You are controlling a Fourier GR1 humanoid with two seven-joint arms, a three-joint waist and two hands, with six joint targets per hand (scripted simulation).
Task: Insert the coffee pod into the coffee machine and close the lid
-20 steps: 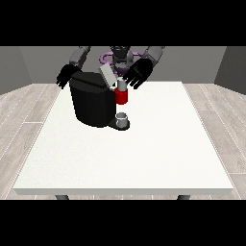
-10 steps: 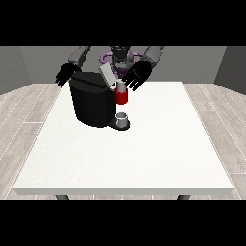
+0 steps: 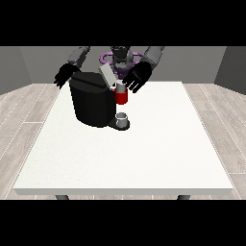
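Note:
A black coffee machine (image 3: pixel 91 102) stands on the left half of the white table (image 3: pixel 144 149). Its grey lid (image 3: pixel 108 75) is tilted up, open. A red brew head (image 3: pixel 121 96) sticks out at the machine's front, with a small grey cup (image 3: pixel 122 119) on the base under it. Whether the pod sits in the machine I cannot tell. The hand at the view's right (image 3: pixel 137 77) hovers just right of the lid and above the red part, fingers spread, holding nothing. The hand at the view's left (image 3: pixel 64 75) hangs open behind the machine's left upper corner.
The robot's torso (image 3: pixel 120 60) stands behind the table's far edge. The table's far edge runs close behind the machine. White tabletop stretches to the right of the machine and towards the camera.
The hand at the view's right has moved slightly down beside the lid. The lid stays tilted up. The other hand has barely shifted.

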